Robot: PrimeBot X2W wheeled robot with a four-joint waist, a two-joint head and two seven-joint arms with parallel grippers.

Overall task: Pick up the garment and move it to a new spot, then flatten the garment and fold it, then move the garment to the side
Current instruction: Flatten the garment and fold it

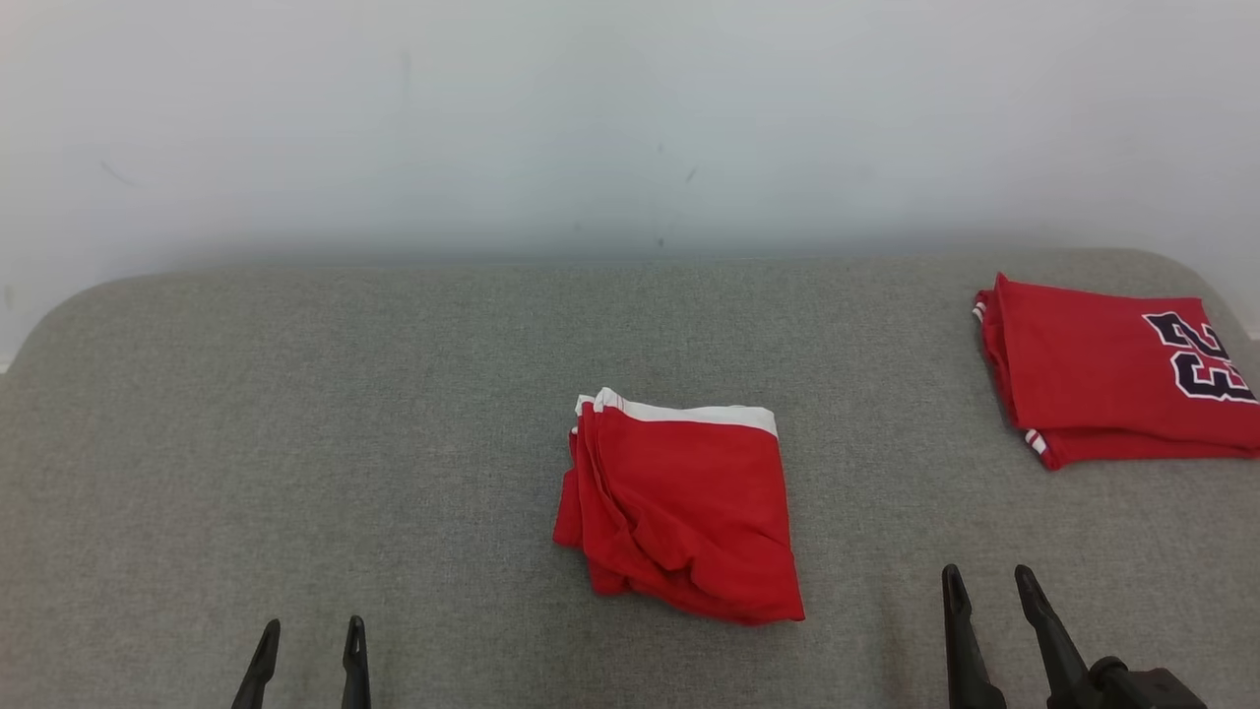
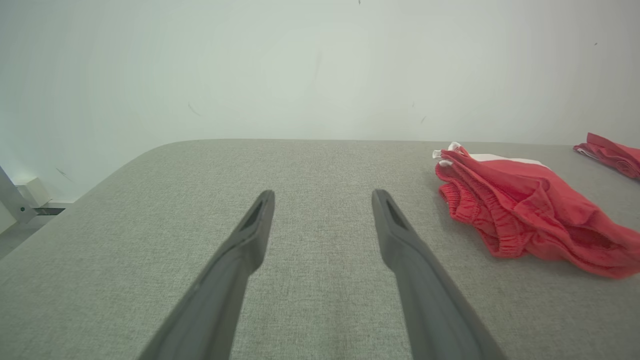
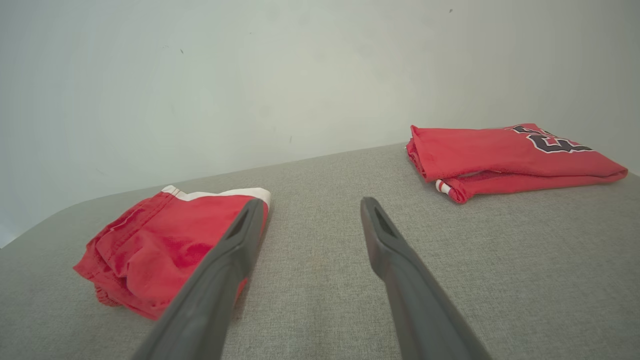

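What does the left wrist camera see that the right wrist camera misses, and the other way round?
Left wrist's own: the left pincer, open above the grey table, a pale box beyond the table's left edge, and the gathered waistband side of the red shorts. Right wrist's own: the right pincer, open, and the dark number on the folded red shirt. Both share: the shorts, the shirt, the table and the pale wall.

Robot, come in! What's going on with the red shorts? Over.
Open, empty: left tool, right tool. Loosely folded red shorts in the centre, nothing touching. Folded red jersey far right, out of the way.
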